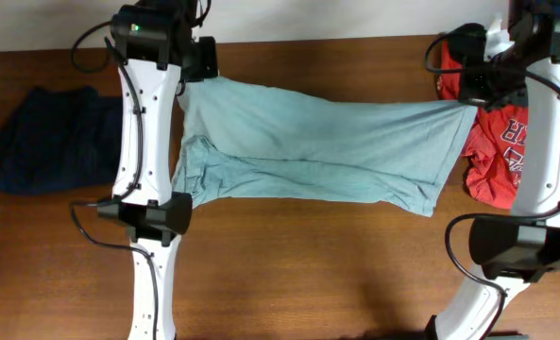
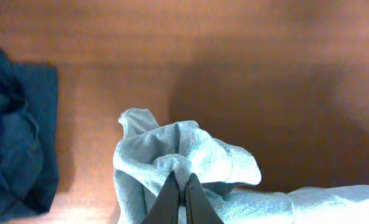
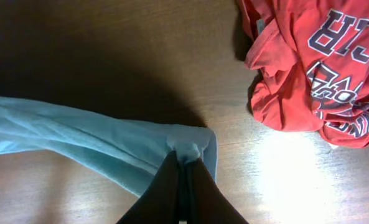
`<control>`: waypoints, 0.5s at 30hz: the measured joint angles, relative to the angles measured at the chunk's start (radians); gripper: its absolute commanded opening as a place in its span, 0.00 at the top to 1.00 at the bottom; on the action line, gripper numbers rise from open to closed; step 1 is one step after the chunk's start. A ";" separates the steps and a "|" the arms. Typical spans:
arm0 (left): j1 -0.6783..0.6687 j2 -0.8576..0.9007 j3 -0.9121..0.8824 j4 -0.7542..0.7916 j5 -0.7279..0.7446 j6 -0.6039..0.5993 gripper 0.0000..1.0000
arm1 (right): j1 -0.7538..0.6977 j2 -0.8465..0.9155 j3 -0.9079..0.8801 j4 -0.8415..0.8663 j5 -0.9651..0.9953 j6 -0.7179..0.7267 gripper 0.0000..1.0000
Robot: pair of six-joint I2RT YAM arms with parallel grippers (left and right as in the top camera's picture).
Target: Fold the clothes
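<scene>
Three garments lie on the counter [image 1: 308, 274]: one pale blue shirt [image 1: 317, 142], one red garment [image 3: 308, 62] and one navy garment [image 2: 16, 143]. The pale blue shirt hangs stretched between the two pincers, its lower part resting on the counter. The left pincer [image 2: 179, 180] is closed tight on a bunched corner of the shirt; the right pincer [image 3: 183, 158] is likewise clamped on the shirt's opposite edge. The red garment lies crumpled just beside the right pincer and carries navy block letters edged in white, too folded to read as a word. The navy garment sits heaped well apart from the left pincer, on its outer side.
</scene>
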 measured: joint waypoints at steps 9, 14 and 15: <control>-0.027 -0.010 -0.214 -0.001 -0.120 -0.029 0.99 | 0.000 -0.149 -0.201 0.151 0.027 0.012 0.96; -0.054 -0.053 -0.216 0.000 -0.145 -0.035 0.99 | 0.000 -0.323 -0.450 0.277 0.034 0.014 0.96; -0.056 -0.063 -0.216 -0.001 -0.145 -0.035 0.99 | 0.000 -0.347 -0.502 0.314 0.034 0.014 0.96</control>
